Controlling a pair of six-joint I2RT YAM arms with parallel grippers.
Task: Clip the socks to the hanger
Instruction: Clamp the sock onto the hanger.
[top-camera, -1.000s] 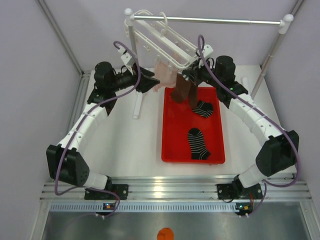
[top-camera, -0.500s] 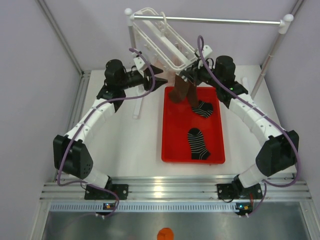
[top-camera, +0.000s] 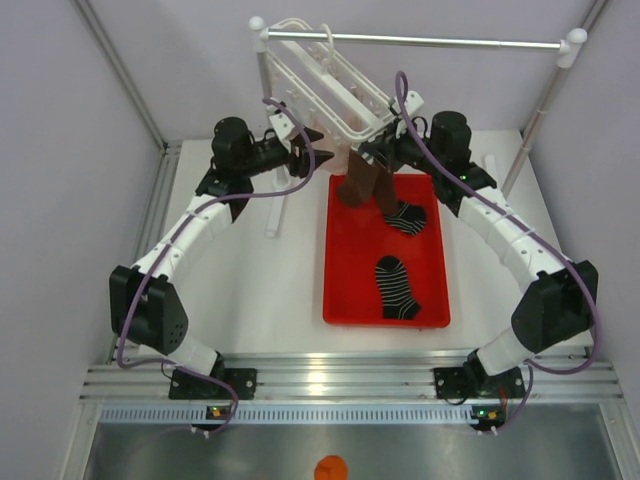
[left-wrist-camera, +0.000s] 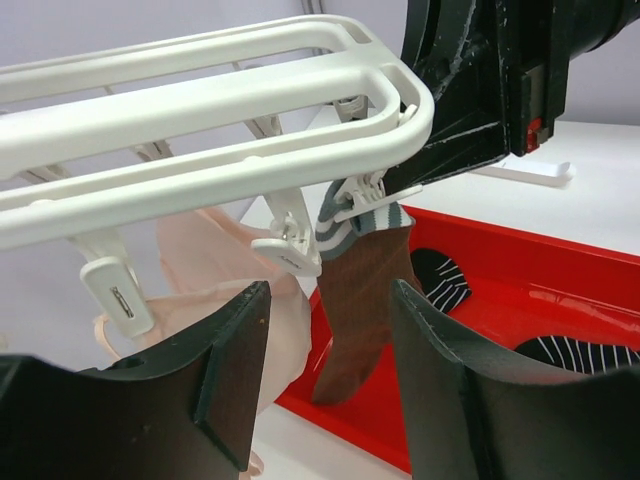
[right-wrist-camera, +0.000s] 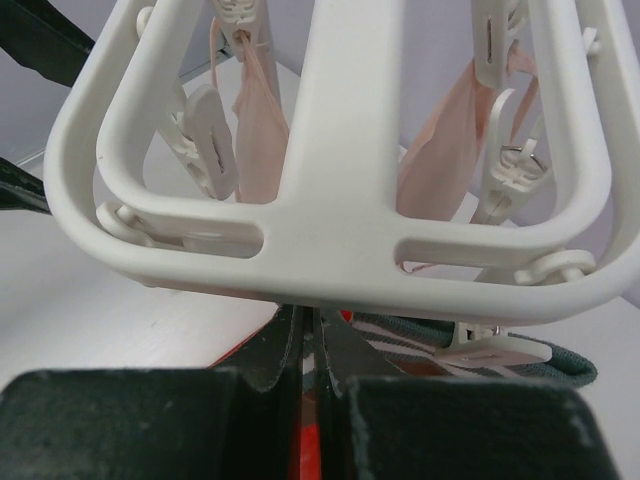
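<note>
The white hanger (top-camera: 330, 85) hangs tilted from the crossbar. A dark brown sock (left-wrist-camera: 362, 300) dangles from one of its pegs (left-wrist-camera: 370, 195) by its striped cuff, above the tray's far end. Two dark brown shapes (top-camera: 362, 185) show there from above. Two black striped socks (top-camera: 407, 217) (top-camera: 397, 287) lie in the red tray (top-camera: 335, 300). My left gripper (left-wrist-camera: 330, 370) is open and empty, just left of the hanging sock. My right gripper (right-wrist-camera: 318, 345) is shut under the hanger's frame (right-wrist-camera: 330, 240), beside the cuff (right-wrist-camera: 450, 340). Whether it pinches fabric is hidden.
Pale pink fabric (left-wrist-camera: 230, 290) hangs from the hanger's pegs, right behind my left fingers. The stand's metal crossbar (top-camera: 420, 41) spans the back between white posts. A white foot of the stand lies on the table left of the tray.
My left arm swung right toward the hanger and its jaws narrowed slightly. The hanger tipped back up, and the pink fabric is mostly hidden from above. The right arm stayed still.
</note>
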